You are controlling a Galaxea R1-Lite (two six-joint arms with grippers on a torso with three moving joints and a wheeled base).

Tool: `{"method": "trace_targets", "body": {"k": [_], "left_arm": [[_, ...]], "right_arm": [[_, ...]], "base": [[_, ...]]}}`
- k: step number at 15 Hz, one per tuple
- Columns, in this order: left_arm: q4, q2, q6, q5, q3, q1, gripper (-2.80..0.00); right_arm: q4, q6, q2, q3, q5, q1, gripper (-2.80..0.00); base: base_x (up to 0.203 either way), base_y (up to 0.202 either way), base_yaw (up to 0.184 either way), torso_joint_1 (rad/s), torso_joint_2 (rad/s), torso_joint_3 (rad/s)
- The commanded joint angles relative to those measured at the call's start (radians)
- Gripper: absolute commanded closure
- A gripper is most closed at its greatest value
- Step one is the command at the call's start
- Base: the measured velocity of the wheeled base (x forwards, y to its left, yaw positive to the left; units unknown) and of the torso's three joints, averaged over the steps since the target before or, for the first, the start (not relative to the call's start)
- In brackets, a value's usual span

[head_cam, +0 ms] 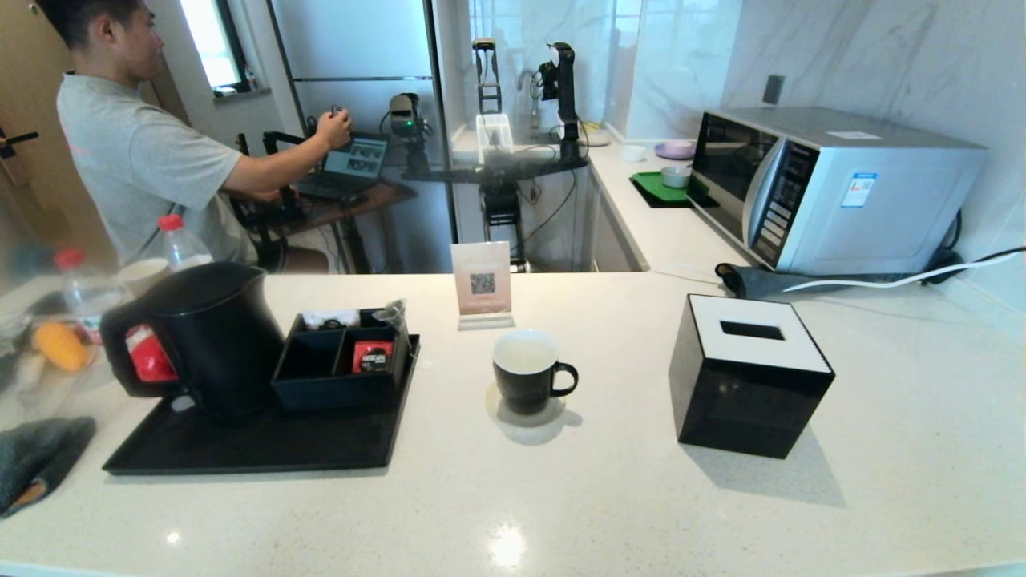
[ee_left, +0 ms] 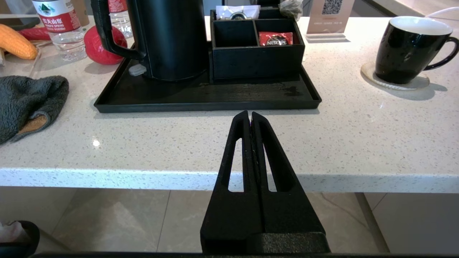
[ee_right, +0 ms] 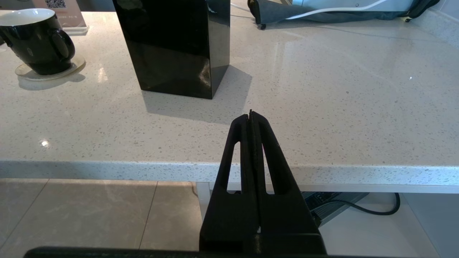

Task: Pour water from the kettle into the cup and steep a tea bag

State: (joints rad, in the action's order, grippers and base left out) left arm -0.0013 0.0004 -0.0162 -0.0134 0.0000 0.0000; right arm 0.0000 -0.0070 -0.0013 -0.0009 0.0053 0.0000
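While both arms hang back off the near edge of the desk, the left end effector has its fingers pressed tight together w/ nothing in them. The right end effector is the same: fingers tight together, nothing held. Neither one shows in the head view.

Near the left edge lies a grey cloth. Next comes a flat black tray on the left side of the desk. On the tray stands the kettle, upright, lid on, big loop handle facing left. Just beside it on the right, also on the tray, sits the organiser box w/ a red-and-black sachet in its front right part.

The cup stands upright in the middle of the desk on a pale coaster, handle to the right, apart from the tray. Can't tell if there's water in it.

To the right, well apart from the cup, is the black tissue box.

Behind the cup stands a small sign w/ a QR code. Far left: bottles w/ red caps. Far right at the back: a microwave.
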Motion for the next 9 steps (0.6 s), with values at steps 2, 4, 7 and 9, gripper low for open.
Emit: {"method": "trace_targets", "body": {"k": [2,4,7,9], "left_arm": [[0.000,0.000,-0.001,0.000,0.000,0.000,0.00],[0.000,0.000,-0.001,0.000,0.000,0.000,0.00],[0.000,0.000,-0.001,0.000,0.000,0.000,0.00],[0.000,0.000,-0.001,0.000,0.000,0.000,0.00]], "right_arm": [[0.000,-0.001,0.001,0.001,0.001,0.000,0.00],[0.000,-0.001,0.001,0.001,0.001,0.000,0.00],[0.000,-0.001,0.001,0.001,0.001,0.000,0.00],[0.000,-0.001,0.001,0.001,0.001,0.000,0.00]], "base": [[0.000,0.000,0.000,0.000,0.00,0.000],[0.000,0.000,0.000,0.000,0.00,0.000],[0.000,0.000,0.000,0.000,0.00,0.000],[0.000,0.000,0.000,0.000,0.00,0.000]]}}
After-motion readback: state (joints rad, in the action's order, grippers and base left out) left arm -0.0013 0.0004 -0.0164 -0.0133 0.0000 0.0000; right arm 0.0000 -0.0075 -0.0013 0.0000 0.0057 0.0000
